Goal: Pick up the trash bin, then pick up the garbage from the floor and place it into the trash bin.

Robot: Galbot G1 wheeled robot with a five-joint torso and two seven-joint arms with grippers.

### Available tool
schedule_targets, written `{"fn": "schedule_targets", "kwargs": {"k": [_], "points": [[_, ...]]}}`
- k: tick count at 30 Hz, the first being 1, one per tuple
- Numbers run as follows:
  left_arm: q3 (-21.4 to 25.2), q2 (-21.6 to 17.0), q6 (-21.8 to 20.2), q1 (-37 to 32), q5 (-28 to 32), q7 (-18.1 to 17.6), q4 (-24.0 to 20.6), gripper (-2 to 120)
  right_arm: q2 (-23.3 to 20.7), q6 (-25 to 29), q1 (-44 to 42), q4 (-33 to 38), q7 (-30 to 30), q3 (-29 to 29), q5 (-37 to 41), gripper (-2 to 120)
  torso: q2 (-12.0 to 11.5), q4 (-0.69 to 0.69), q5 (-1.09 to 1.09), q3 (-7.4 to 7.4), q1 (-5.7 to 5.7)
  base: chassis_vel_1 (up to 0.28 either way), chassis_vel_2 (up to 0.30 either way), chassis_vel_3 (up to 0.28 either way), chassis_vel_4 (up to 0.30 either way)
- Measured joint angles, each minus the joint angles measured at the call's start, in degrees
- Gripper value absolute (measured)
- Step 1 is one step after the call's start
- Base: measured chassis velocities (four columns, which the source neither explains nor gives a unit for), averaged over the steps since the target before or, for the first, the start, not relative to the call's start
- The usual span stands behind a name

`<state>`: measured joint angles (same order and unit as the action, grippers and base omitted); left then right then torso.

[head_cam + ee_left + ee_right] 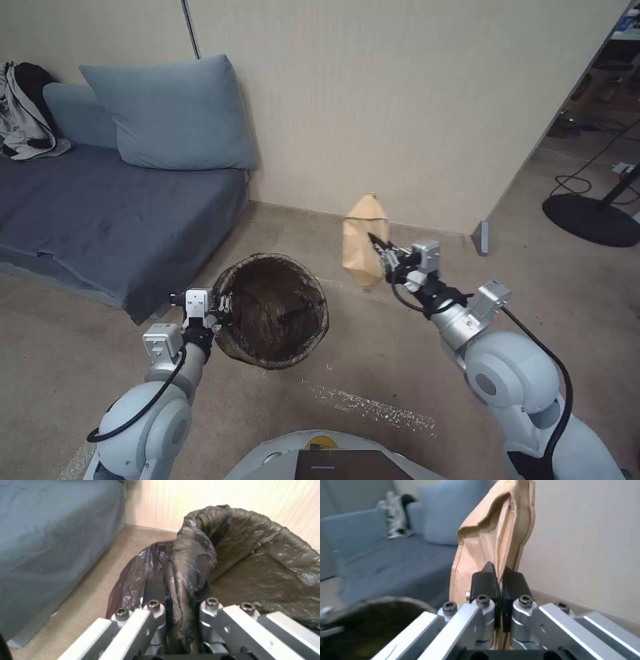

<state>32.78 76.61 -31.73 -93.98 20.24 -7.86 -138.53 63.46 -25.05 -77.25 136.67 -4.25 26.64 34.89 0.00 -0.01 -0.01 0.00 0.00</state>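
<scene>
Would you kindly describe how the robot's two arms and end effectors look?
Both arms have rounded, glossy pale grey-white shells with black cables looped outside. Left end effector and right end effector have silver metal linkage bars with dark hex bolts, boxy silver wrist modules, and black fingertips.

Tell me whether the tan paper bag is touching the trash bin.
Apart. In the head view the tan paper bag hangs from the right gripper, with bare carpet between it and the trash bin, held by the left gripper.
</scene>
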Motion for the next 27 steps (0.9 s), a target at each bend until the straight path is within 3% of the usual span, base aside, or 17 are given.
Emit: {"fn": "schedule_targets", "kwargs": {"k": [9,22,24,27], "points": [[-1.7,0.8,0.0,1.5,-0.8,0.0,2.7,7,0.8,-0.4,7.3,-6.3,1.4,-16.4,-1.2,0,0.0,0.01,0.0,0.0,0.0,0.0,0.0,0.0,0.0],[-1.5,1.4,0.0,2.7,-0.7,0.5,3.4,7,2.6,-0.3,11.1,-10.9,3.8,-26.7,-3.9,-1,0.0,0.01,0.0,0.0,0.0,0.0,0.0,0.0,0.0],[-1.5,1.5,0.0,2.6,-0.7,0.5,3.2,7,2.4,-1.1,11.3,-10.8,3.8,-27.2,-3.9,3,0.0,0.01,0.0,0.0,0.0,0.0,0.0,0.0,0.0],[-1.3,1.9,0.0,2.1,-0.7,0.5,2.4,7,1.6,-2.2,12.0,-10.5,4.8,-28.9,-4.1,18,0.0,0.0,0.0,0.0,0.0,0.0,0.0,0.0,0.0]]}}
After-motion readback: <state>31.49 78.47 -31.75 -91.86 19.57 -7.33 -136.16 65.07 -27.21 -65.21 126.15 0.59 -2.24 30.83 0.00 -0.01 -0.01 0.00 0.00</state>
